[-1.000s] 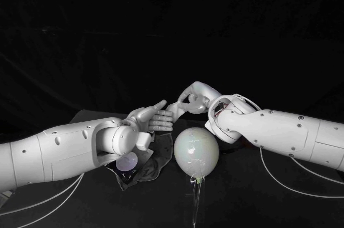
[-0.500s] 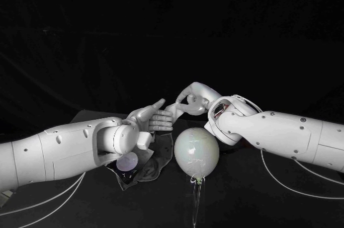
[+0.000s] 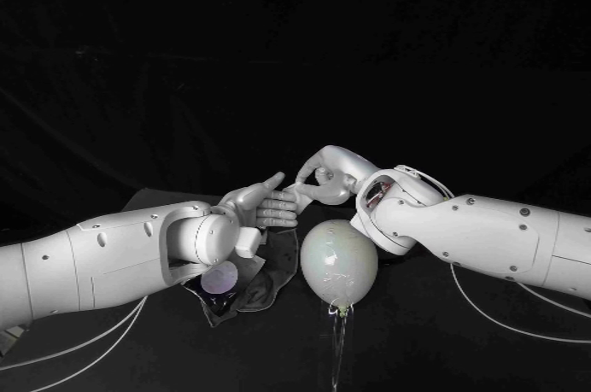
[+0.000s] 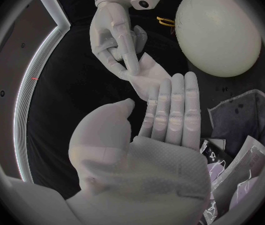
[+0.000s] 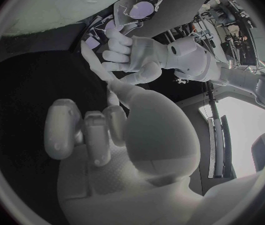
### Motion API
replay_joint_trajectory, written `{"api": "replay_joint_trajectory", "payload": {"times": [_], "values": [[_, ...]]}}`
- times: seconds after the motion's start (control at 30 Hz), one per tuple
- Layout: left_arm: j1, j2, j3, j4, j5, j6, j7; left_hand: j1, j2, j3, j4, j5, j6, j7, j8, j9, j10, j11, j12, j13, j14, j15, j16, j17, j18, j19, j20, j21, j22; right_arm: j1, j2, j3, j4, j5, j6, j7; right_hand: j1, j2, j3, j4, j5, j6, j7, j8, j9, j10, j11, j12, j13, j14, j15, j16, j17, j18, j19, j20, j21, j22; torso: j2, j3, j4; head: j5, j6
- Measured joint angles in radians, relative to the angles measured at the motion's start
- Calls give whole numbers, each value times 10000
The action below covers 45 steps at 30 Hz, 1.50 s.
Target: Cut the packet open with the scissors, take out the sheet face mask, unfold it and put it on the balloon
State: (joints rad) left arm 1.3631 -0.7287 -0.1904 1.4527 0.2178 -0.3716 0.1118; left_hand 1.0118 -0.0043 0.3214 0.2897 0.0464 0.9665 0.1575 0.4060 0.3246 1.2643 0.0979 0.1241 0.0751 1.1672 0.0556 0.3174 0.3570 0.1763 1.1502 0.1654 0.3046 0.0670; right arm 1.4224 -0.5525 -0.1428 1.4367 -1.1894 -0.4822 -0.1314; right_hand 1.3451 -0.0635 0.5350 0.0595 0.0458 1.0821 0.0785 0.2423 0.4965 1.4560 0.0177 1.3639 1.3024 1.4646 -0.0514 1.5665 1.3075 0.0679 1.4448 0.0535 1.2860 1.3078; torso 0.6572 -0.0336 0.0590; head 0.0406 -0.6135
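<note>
My right hand [image 3: 325,175] pinches the pale folded sheet mask [image 4: 146,79] just above the balloon [image 3: 336,262], placed for unfolding there. My left hand [image 3: 261,204] lies flat-fingered against it; whether it grips, I cannot tell. The packet [image 3: 244,286] lies beside the balloon.

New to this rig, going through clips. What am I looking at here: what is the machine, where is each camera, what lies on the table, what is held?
It is a robot with two white arms, each ending in a silver hand. One picture looks down from its head; the two round ones come from cameras at its wrists. On the black table sit a pale balloon and, beside it under the left arm, the dark packet. Above the balloon the right hand pinches a pale folded piece, apparently the sheet mask, by the left hand, whose grip is unclear.
</note>
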Motion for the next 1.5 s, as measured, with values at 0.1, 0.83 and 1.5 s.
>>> {"api": "replay_joint_trajectory", "payload": {"times": [0.1, 0.83, 1.5], "values": [[-1, -16, 0, 12, 0, -6, -18, 355, 23, 1, 0, 0, 37, -37, 0, 10, 85, -16, 0, 0, 54, -51, 1, 61, -60, 68, -24, -37, 0, -20, -48, -7, 95, -217, 126, 79, 0, 0, 0, 0, 0, -1, 0, -10, 0, 0, 0, 0, 0, 0, 0, -1, -2, 0, 0, 1, -2, 1, 1, 1, 0, 15, -10], [-2, -99, 2, 68, 0, -108, 52, 2956, -580, 2448, -790, -1, 36, -111, 209, 200, 356, -137, -166, -54, 213, -141, 0, 496, -76, 401, -188, -204, 23, -83, -139, -23, 323, -1382, 506, 228, -2, -2, 21, -21, -40, -22, 17, 29, 0, 0, 0, 27, 0, 23, -23, 7, 6, 0, -4, 4, -3, -5, 0, 6, -6, -1, -16], [-2, -117, 2, 75, -12, -213, 259, 3273, -1369, 3317, -1826, 22, -172, -122, 898, 738, 589, -163, -440, -68, 311, -169, -233, 761, -38, 580, -368, 31, 207, -131, -141, -37, 356, -1627, 636, 203, -57, -54, 17, -17, 7, -18, -18, 49, 0, 0, 0, 20, -3, 22, -21, 3, -2, -1, -5, 5, -4, 3, 1, 3, -6, -1, -52]]}}
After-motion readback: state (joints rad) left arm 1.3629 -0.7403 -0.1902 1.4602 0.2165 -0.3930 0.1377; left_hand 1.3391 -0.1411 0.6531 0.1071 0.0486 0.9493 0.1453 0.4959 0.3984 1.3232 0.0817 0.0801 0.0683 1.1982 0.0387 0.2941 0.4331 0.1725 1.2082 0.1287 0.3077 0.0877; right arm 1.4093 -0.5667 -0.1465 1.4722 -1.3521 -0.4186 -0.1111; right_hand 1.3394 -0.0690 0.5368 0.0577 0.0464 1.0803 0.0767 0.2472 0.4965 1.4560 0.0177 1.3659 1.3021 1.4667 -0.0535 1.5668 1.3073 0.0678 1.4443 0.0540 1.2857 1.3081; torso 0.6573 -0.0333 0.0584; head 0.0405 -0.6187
